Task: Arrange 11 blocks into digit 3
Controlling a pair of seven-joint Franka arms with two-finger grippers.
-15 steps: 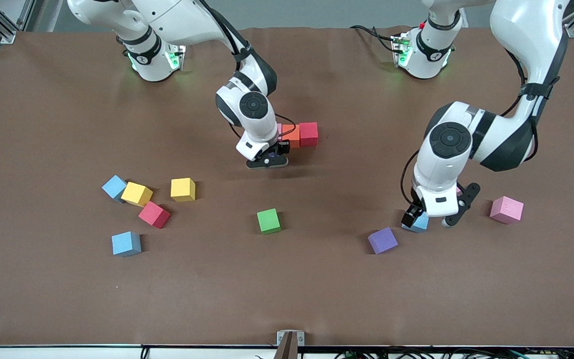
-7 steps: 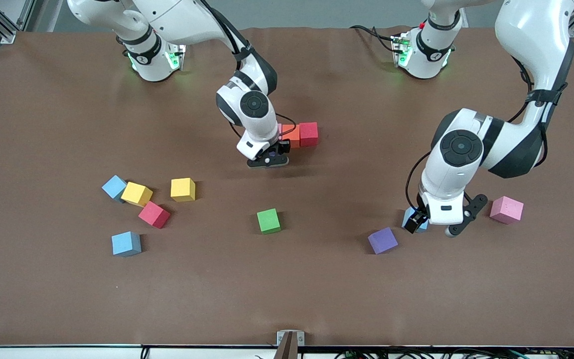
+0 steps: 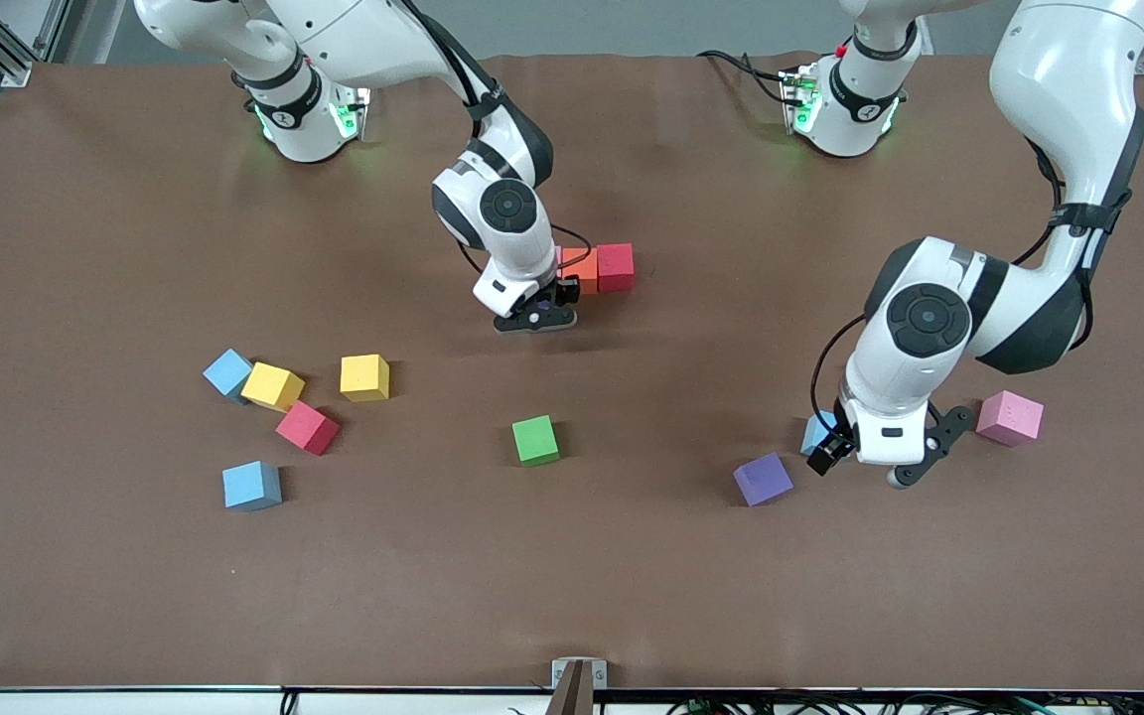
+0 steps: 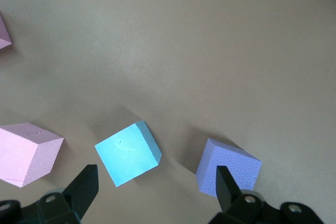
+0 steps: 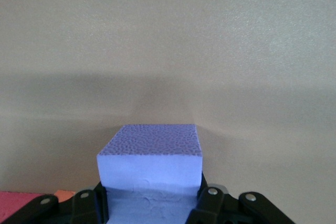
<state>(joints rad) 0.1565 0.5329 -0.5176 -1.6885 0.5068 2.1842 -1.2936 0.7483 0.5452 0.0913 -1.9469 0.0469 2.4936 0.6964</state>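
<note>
Nearest you, loose blocks lie scattered: a light blue one (image 3: 251, 485), a green one (image 3: 535, 440) and a purple one (image 3: 763, 479), all awaiting pickup. Your left gripper (image 3: 865, 459) hovers with jaws spread wide and empty over another light blue cube (image 4: 128, 153), likely lining up a grasp. Farther back, your right gripper (image 3: 534, 320) is clamped on a purple cube (image 5: 151, 161) beside the orange (image 3: 582, 268) and red (image 3: 616, 266) blocks, where the digit 3 is barely begun

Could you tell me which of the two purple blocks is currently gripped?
The purple block between the right gripper's jaws, beside the orange block. The other purple block lies free on the table near the left gripper.
</note>
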